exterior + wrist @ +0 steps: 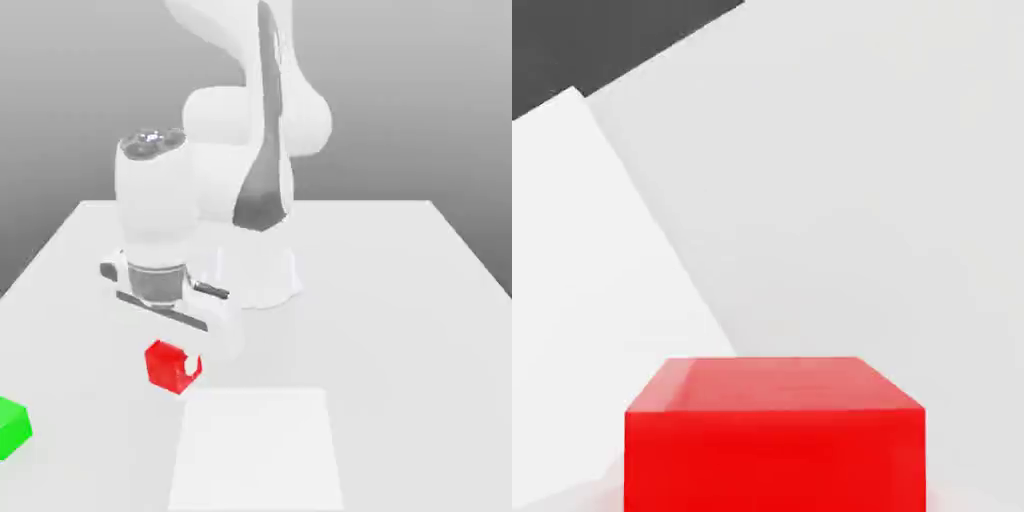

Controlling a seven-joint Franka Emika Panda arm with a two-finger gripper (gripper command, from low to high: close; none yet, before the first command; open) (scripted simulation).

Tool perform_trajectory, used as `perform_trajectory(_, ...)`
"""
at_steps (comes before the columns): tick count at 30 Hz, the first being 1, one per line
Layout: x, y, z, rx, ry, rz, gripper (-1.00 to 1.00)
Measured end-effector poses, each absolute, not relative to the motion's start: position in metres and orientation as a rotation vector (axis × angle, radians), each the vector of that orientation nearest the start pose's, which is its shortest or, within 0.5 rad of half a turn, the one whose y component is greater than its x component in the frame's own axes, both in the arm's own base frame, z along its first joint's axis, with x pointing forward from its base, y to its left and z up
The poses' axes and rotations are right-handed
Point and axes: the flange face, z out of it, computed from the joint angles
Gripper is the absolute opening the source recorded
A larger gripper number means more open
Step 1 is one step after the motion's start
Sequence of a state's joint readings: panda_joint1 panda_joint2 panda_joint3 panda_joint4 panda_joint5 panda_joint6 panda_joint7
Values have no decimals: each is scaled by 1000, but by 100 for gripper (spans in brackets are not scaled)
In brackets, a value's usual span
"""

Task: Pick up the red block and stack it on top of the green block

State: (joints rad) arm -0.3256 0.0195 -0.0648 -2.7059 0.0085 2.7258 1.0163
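Exterior view: arm, green block (pixel 13 427) and paler square panel (pixel 258 447) on the table (pixel 400 300) are seen.
Hand view: top and one side face of the red block (pixel 774 440) are seen close.
Gripper (pixel 178 365): clenched on the red block (pixel 166 364).
Red block place: held just above the table, toward its near edge.
Green block place: at the table's near edge, exterior view's left.
Count: one red block, one green block, one panel.

The small red cube-shaped block (pixel 172 366) is sitting between the fingers (pixel 192 368) under the arm's hand, above the flat white worktop (pixel 400 300). The green cube-shaped block (pixel 13 427) is lying well apart, toward the exterior view's left and nearer the camera.
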Motion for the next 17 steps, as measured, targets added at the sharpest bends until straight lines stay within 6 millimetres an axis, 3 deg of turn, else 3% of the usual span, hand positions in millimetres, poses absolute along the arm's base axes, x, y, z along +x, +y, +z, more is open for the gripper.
perform_trajectory(5, 392, -247, 235, -2236, 2203, 0, -100)
perform_trajectory(9, 390, -319, 242, -2121, 2315, 0, -100)
perform_trajectory(13, 388, -336, 196, -2095, 2340, 0, -100)
perform_trajectory(14, 387, -336, 187, -2094, 2341, 0, 100)
perform_trajectory(17, 387, -336, 187, -2094, 2341, 0, 100)
